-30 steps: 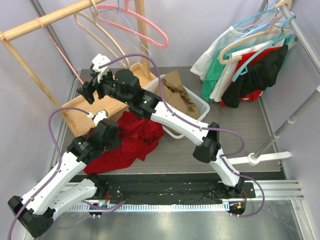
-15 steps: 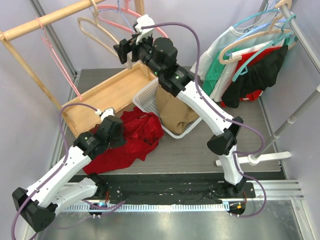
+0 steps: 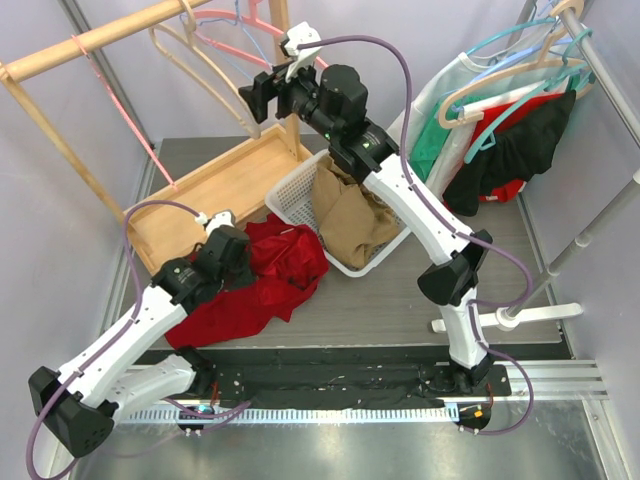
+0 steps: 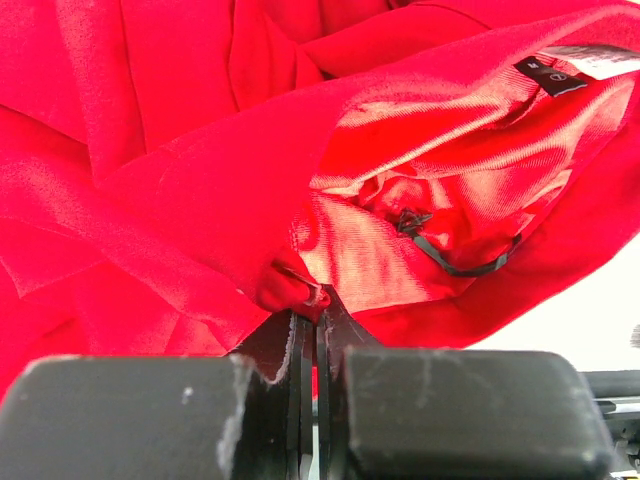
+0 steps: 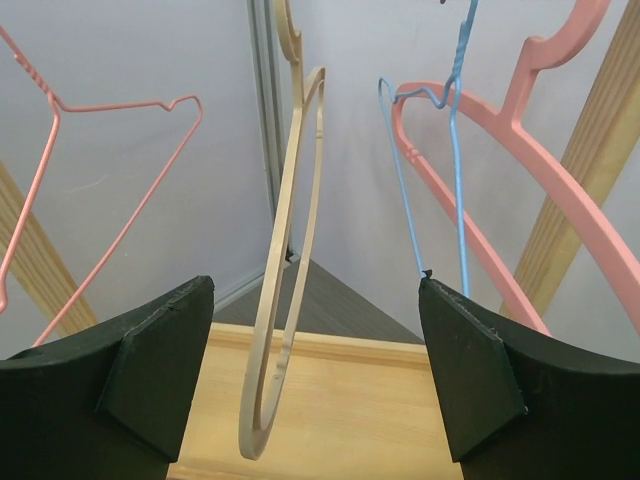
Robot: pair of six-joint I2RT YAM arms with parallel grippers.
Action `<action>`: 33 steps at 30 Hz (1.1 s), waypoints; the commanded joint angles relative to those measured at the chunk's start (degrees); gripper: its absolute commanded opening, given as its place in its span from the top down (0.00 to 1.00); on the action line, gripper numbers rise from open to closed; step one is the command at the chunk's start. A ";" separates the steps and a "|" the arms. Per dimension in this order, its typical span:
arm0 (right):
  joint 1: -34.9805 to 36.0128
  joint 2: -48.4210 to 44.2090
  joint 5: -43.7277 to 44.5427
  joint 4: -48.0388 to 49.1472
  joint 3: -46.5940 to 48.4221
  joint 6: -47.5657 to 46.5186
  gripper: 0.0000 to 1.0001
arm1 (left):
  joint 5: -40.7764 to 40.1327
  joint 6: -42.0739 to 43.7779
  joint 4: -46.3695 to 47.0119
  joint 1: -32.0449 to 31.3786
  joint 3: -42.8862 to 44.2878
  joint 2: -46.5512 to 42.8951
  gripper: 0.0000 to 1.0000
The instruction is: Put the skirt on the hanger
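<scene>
Skirt (image 3: 270,270), red, heaped on table (image 3: 520,260), at 9 o'clock of white basket (image 3: 295,185). That is my top view. Left gripper (image 3: 232,255) at skirt's 9 o'clock edge. Right gripper (image 3: 258,98) high at 12 o'clock by wooden rail (image 3: 100,40).
Left wrist: my jaws pinched tight on skirt fold.
Right wrist: jaws spread wide, wooden hanger (image 5: 285,300) dangling between them.

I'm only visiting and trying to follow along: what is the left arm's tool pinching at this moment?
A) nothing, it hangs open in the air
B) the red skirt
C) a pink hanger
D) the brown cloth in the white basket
B: in the left wrist view the left tool is closed, with a small fold of the red skirt caught between its tips.
</scene>
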 commanded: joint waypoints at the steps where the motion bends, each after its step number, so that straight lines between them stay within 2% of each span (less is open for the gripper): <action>1: 0.13 1.23 -4.01 0.82 1.88 1.36 0.12 | -0.47 0.90 2.42 0.26 2.78 0.65 1.00; 8: 0.49 3.96 -5.60 -0.23 3.55 1.54 0.22 | -0.65 0.73 2.59 0.26 2.61 0.74 1.00; 11: 0.84 4.40 -5.43 -0.41 3.46 1.54 0.29 | -0.74 0.81 2.59 0.26 2.52 0.82 1.00; 14: 1.28 4.75 -5.16 -0.67 3.72 1.54 0.41 | -0.74 0.90 2.51 0.26 2.52 0.91 1.00; 18: 1.63 4.93 -4.11 -1.03 4.16 1.54 0.70 | -1.09 1.08 2.33 0.26 2.52 0.74 1.00; 19: 1.72 4.84 -3.67 -0.94 4.16 1.45 0.85 | -1.17 1.25 2.24 0.26 2.52 0.74 1.00; 22: 1.80 4.32 -1.91 -0.06 4.16 1.10 0.99 | -1.53 1.52 2.16 0.26 2.61 0.38 1.00; 29: 2.24 2.21 1.43 3.98 3.37 0.66 0.99 | -2.40 2.75 1.80 0.26 3.75 0.30 1.00; 33: 2.42 -0.86 3.89 8.80 -0.57 1.10 0.99 | -2.76 3.01 1.72 0.35 4.10 0.21 1.00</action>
